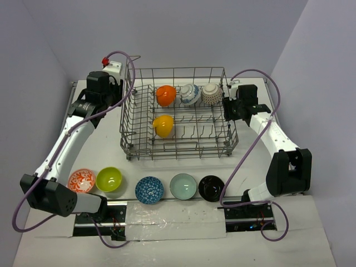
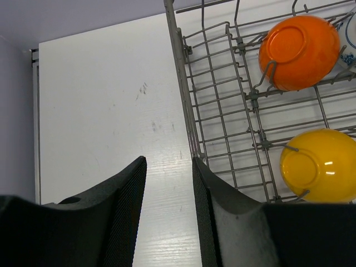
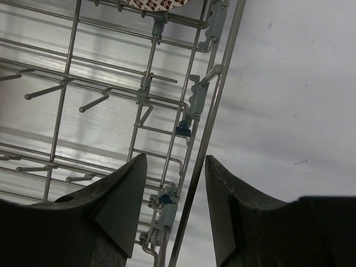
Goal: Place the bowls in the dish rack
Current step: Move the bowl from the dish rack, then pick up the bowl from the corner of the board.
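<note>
Dish rack (image 1: 178, 147) is loaded with four bowls (image 1: 166, 95); five more are lined along near table (image 1: 167, 167). Left jaws and right jaws are parted partway, nothing gripped.

Dish rack (image 1: 178, 69): one.
Bowls: nine in total.
Inside the dish rack: four. One orange bowl (image 1: 165, 95), one blue-and-white bowl (image 1: 189, 94), one white-patterned bowl (image 1: 211, 94), one yellow bowl (image 1: 163, 125).
On the desk (image 1: 322, 222) in front of the dish rack: five. One red-and-white bowl (image 1: 81, 179), one lime green bowl (image 1: 109, 179), one blue-patterned bowl (image 1: 149, 189), one pale teal bowl (image 1: 183, 186), one black bowl (image 1: 211, 187).
Arms: two. One left arm (image 1: 72, 136) and one right arm (image 1: 272, 133), flanking the dish rack.
</note>
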Motion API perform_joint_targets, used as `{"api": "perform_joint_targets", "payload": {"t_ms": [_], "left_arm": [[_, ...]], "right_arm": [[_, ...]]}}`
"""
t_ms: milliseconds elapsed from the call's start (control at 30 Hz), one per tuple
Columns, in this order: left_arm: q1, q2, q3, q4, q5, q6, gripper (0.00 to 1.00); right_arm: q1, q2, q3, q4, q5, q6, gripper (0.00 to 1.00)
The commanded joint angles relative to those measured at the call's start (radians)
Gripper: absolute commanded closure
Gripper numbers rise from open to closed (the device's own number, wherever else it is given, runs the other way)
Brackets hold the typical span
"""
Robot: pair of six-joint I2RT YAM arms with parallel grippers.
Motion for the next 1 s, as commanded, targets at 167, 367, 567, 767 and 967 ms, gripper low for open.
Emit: {"api": "perform_joint_targets", "payload": {"t_ms": [167, 367, 567, 767, 967], "left_arm": [[0.004, -0.079, -0.055, 0.058, -0.057, 0.017, 0.55], [0.013, -0.128, -0.079, 0.070, -0.090, 0.021, 0.55], [0.053, -0.183, -0.081, 0.073, -0.068, 0.012, 0.55], [0.116, -0.269, -0.131, 0.086, -0.033, 0.006, 0.55], [0.197, -0.356, -0.211, 0.092, -0.013, 0.012, 0.56]], "right_arm": [[0.008, -0.081, 0.012, 0.031, 0.034, 0.014, 0.44], [0.008, -0.111, 0.014, 0.048, 0.069, 0.013, 0.41], [0.007, -0.188, 0.006, 0.053, 0.024, 0.008, 0.40], [0.008, -0.278, -0.001, 0.050, -0.016, -0.015, 0.40], [0.008, -0.387, 0.046, -0.033, -0.262, -0.096, 0.43]]}}
